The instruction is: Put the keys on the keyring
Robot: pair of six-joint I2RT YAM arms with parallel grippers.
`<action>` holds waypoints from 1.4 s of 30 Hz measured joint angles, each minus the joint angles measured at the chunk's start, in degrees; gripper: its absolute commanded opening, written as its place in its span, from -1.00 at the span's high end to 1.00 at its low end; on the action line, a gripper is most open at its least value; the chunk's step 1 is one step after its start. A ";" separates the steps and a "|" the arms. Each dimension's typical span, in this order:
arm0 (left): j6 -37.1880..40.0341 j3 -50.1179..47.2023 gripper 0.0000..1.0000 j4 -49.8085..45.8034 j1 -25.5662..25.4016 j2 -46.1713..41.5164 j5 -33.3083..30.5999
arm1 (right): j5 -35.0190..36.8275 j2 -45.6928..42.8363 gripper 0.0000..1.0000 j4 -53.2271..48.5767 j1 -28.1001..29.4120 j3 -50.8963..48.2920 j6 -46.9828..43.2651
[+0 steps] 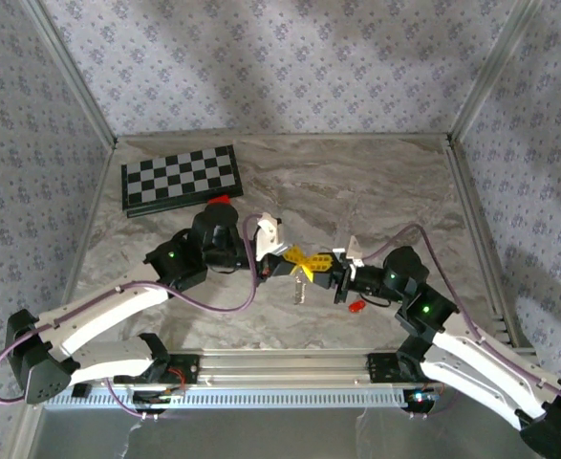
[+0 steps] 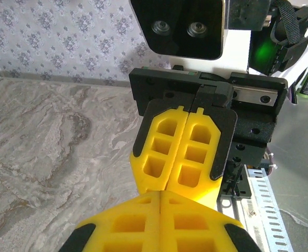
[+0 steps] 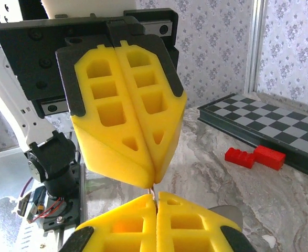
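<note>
Left gripper (image 1: 297, 258) and right gripper (image 1: 326, 263), both pressed together tip to tip, seem to pinch the keyring (image 1: 299, 289) dangling between them at mid-table; threading is not begun, and next the left must open, leaving the keyring to the right.

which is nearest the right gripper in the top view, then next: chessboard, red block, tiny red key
1. tiny red key, just below the right gripper, toward the arm bases.
2. red block, well up and left.
3. chessboard, far-left corner.
</note>
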 measured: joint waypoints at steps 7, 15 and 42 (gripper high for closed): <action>0.22 -1.77 -0.37 -0.79 0.33 -3.78 -2.40 | 3.65 -3.74 1.00 -5.92 0.11 0.57 -4.39; 0.35 -4.50 -0.34 -2.23 0.31 -8.33 -3.43 | 6.32 -2.05 1.00 -15.43 2.73 7.52 -11.26; 2.58 -7.72 0.28 0.42 -1.42 -14.08 -2.14 | 16.04 8.26 1.00 -33.70 16.35 25.79 -30.56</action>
